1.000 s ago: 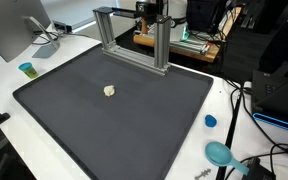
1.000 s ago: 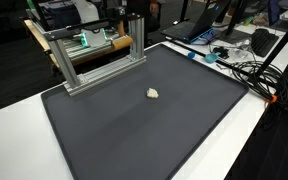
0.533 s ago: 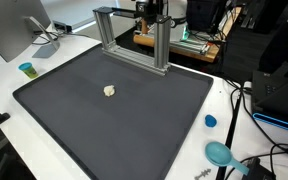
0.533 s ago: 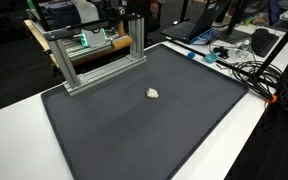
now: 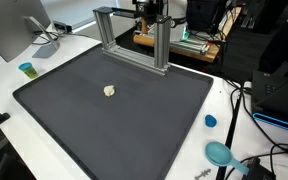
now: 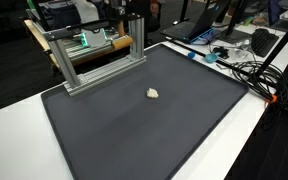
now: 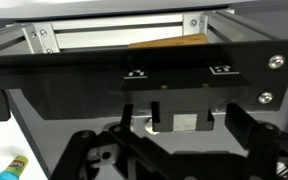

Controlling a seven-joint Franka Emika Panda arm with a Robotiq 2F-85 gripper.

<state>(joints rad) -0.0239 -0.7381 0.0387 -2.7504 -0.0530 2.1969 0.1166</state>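
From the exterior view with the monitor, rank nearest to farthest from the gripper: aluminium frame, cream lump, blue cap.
1. Aluminium frame, beside the gripper at the back edge of the mat.
2. Cream lump, mid-mat.
3. Blue cap, off the mat on the white table.

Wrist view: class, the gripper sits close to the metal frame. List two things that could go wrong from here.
1. The gripper hangs open close to the aluminium frame; a careless move toward the black mat could strike its crossbar.
2. The small pale lump lies loose on the black mat; the fingers might nudge it away rather than close around it.
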